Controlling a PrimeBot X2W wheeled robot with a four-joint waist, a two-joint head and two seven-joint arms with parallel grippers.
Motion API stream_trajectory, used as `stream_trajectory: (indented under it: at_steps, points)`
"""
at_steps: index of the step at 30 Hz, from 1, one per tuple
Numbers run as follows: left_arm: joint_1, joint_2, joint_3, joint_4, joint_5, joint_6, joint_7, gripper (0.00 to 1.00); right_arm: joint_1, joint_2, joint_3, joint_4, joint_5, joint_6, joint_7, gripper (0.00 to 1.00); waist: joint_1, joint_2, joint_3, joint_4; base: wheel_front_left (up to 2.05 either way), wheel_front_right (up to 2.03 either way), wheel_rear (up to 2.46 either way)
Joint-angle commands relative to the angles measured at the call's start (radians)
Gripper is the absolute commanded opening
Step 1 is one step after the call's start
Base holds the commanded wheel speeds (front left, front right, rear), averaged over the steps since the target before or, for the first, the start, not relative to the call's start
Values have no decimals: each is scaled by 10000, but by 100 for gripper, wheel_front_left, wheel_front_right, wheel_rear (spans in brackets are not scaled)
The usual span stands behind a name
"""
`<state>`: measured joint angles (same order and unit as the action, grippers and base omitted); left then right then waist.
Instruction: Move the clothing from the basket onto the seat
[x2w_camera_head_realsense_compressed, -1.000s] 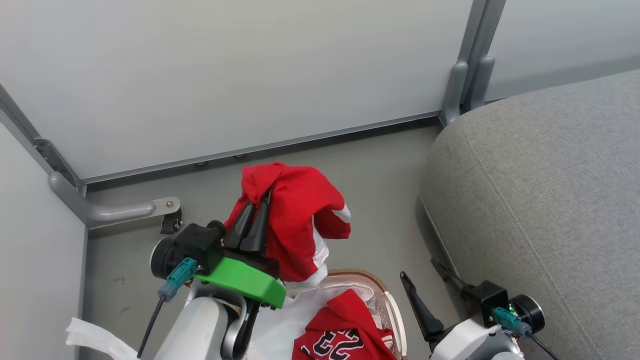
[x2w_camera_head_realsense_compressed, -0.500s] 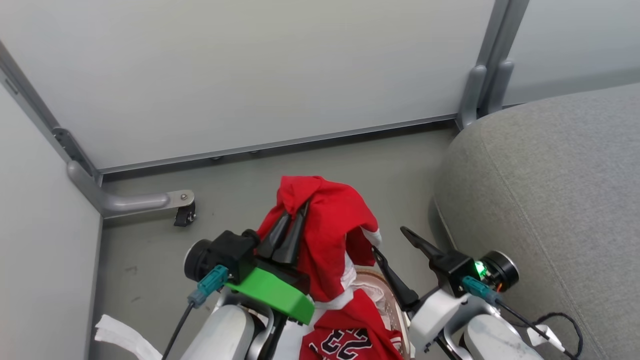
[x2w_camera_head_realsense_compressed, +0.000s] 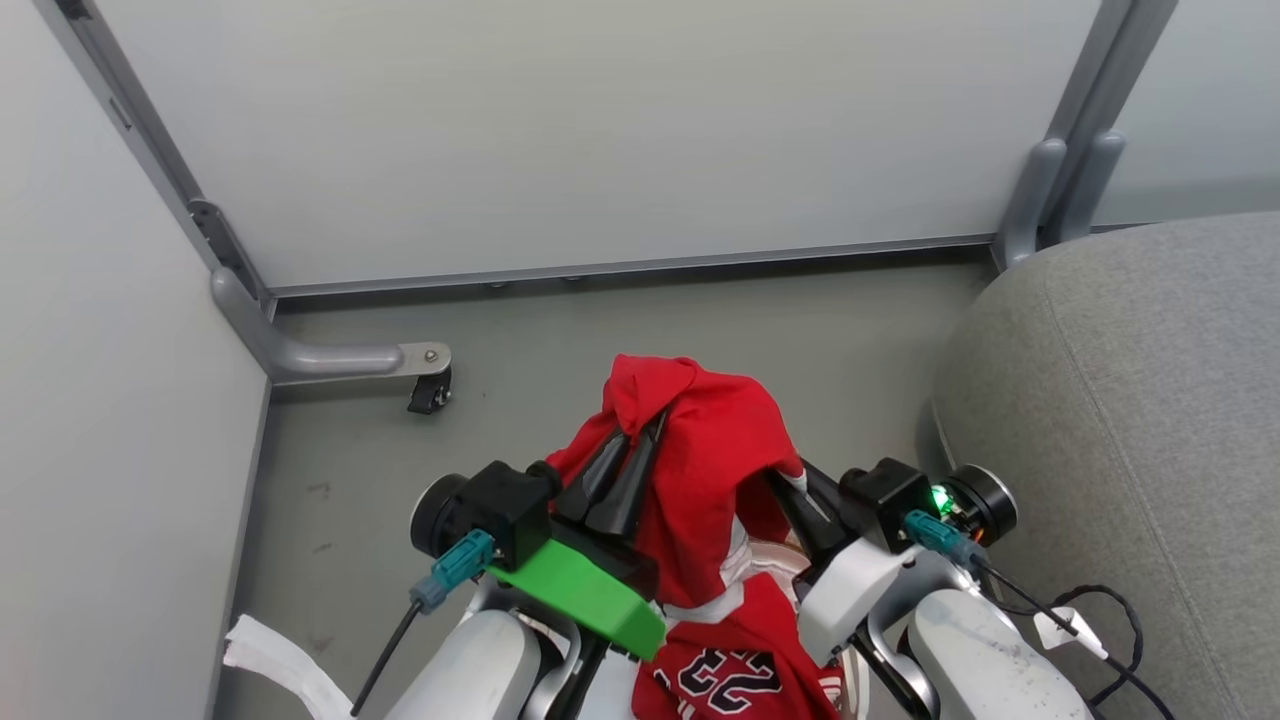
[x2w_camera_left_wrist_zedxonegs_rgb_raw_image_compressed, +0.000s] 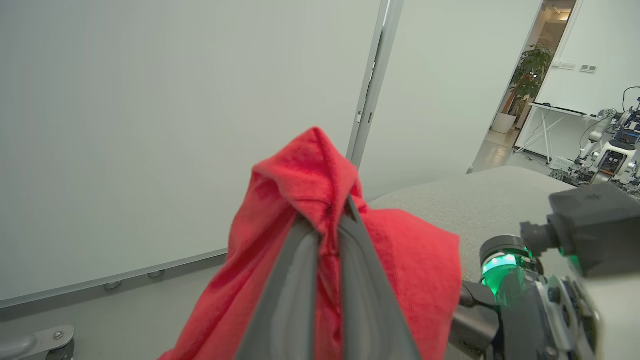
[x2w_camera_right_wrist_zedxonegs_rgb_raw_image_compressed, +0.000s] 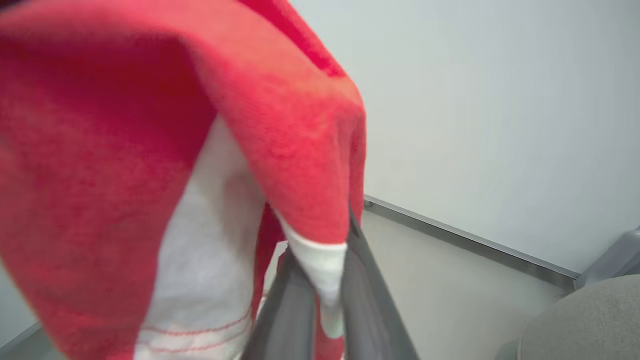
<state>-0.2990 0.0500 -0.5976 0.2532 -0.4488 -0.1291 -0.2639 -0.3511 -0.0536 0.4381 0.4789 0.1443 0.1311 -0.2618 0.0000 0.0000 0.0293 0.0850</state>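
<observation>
Now the right gripper (x2w_camera_head_realsense_compressed: 795, 492) has joined the left gripper (x2w_camera_head_realsense_compressed: 640, 436) pinching the red garment (x2w_camera_head_realsense_compressed: 712, 455).

The only mark that can be read is the number 23, in black digits edged with white, on the red jersey (x2w_camera_head_realsense_compressed: 765, 630) at the bottom of the head view, where it appears upside down. The white cable tag (x2w_camera_head_realsense_compressed: 1056, 630) is too small to read.

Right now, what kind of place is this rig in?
Probably a robotics lab or office test bay: pale partition panels on a wheeled metal frame, a grey sofa, and another robot to the right of the doorway.
</observation>
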Motion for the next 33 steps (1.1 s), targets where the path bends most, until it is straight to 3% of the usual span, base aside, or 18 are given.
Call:
stream_trajectory:
  at_steps: [1,10,11,12,13,24,33]
  points:
    - [-156,16,34,-74,-107,-27,-9,0,-25,-23,-13,-28,37,-7,-46,0,0,0,74,92,0,0,0]
    - [1,16,155,-142,47,-29,-9,0,230,-1,-167,-279,376,-7,-46,0,0,0,161,-103,0,0,0]
    - [-25,16,149,-144,111,-27,-9,38,262,3,-156,-320,397,-7,-46,0,0,0,178,-162,0,0,0]
    - [-25,15,156,-152,116,-27,-9,86,293,4,-171,-342,425,-7,-46,0,0,0,185,-206,0,0,0]
    - [0,17,199,-173,130,-27,-9,100,329,2,-165,-384,447,-7,-46,0,0,0,188,-271,0,0,0]
    - [249,17,753,-235,548,-28,-6,100,721,1,-788,-1219,749,-7,-48,0,0,0,331,-1162,0,0,0]
    - [408,37,1191,-344,1279,-29,-5,100,1142,11,-1447,-1972,1266,-7,-46,0,0,0,660,-2941,0,0,0]
